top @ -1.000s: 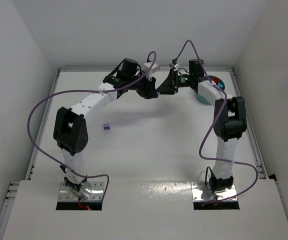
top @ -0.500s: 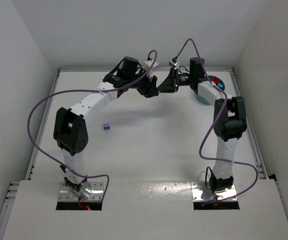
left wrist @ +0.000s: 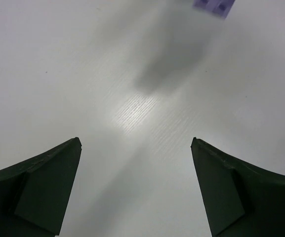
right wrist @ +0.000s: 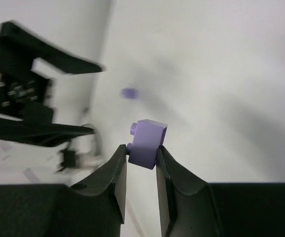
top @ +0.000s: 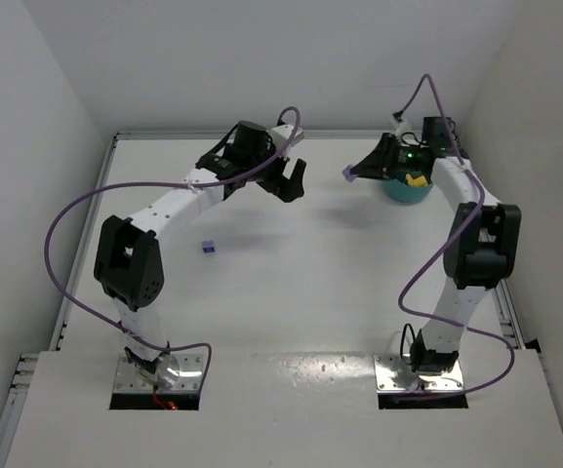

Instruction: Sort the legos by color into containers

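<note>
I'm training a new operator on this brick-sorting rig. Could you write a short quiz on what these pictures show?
1. True or false: the left hand is shut on a brick.
2. The gripped brick in the right hand is: A red, B purple, C yellow.
3. Fill in: the loose brick lying in the teal dish is ____.
Key: 1 false, it is open and empty; 2 B; 3 yellow.
</note>
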{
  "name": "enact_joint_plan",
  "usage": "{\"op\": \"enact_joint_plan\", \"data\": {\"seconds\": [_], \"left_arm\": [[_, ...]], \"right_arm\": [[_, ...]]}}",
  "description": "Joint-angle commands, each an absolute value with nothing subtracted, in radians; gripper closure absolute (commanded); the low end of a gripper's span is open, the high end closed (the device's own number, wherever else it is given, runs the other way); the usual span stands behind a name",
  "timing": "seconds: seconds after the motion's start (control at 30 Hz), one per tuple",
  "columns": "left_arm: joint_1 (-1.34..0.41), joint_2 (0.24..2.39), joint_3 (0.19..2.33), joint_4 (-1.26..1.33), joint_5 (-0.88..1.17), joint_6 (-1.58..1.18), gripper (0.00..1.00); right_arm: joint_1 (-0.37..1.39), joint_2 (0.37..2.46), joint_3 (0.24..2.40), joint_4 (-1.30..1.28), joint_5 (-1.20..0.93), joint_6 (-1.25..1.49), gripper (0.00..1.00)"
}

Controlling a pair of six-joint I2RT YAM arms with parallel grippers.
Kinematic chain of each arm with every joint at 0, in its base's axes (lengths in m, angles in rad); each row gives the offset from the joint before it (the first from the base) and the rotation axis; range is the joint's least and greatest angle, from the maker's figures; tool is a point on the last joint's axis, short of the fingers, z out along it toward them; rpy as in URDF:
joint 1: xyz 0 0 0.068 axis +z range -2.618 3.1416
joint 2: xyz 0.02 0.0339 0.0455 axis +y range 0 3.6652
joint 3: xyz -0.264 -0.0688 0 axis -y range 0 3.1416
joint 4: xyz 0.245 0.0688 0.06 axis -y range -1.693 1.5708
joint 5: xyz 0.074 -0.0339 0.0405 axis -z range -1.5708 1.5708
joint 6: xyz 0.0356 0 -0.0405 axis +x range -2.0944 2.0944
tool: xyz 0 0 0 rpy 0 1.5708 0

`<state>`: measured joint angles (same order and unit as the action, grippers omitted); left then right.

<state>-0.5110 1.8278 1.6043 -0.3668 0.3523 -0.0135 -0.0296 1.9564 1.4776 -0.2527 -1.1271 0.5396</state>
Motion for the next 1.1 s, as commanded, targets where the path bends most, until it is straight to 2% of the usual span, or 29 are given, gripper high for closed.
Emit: {"op": "enact_joint_plan", "data": {"seconds": [0.0, 0.17, 0.23, 0.37, 0.67, 1.07], "left_arm": [[-0.48, 1.746, 1.585, -0.341, 0.276, -0.074, 0.0], [-0.457, 1.736, 1.565, -0.341, 0.19, -0.074, 0.0], [-0.448, 1.746, 1.565, -0.351, 0.19, -0.065, 0.0], [-0.448, 1.792, 1.597, -0.386, 0.19, -0.054, 0.0], [-0.425, 1.827, 1.629, -0.43, 0.143, -0.075, 0.0], [-0.407, 1.816, 1.611, -0.43, 0.143, -0.075, 0.0]], "right_arm": [[-0.089, 1.81, 1.543, -0.593, -0.819, 0.177, 1.0], [-0.147, 1.726, 1.522, -0.649, -0.542, 0.017, 1.0], [-0.147, 1.726, 1.522, -0.637, -0.493, -0.017, 1.0], [-0.137, 1.767, 1.635, -0.636, -0.382, -0.08, 1.0], [-0.127, 1.948, 1.853, -0.667, -0.29, -0.146, 1.0], [-0.066, 2.016, 1.904, -0.666, -0.213, -0.186, 1.0]]}}
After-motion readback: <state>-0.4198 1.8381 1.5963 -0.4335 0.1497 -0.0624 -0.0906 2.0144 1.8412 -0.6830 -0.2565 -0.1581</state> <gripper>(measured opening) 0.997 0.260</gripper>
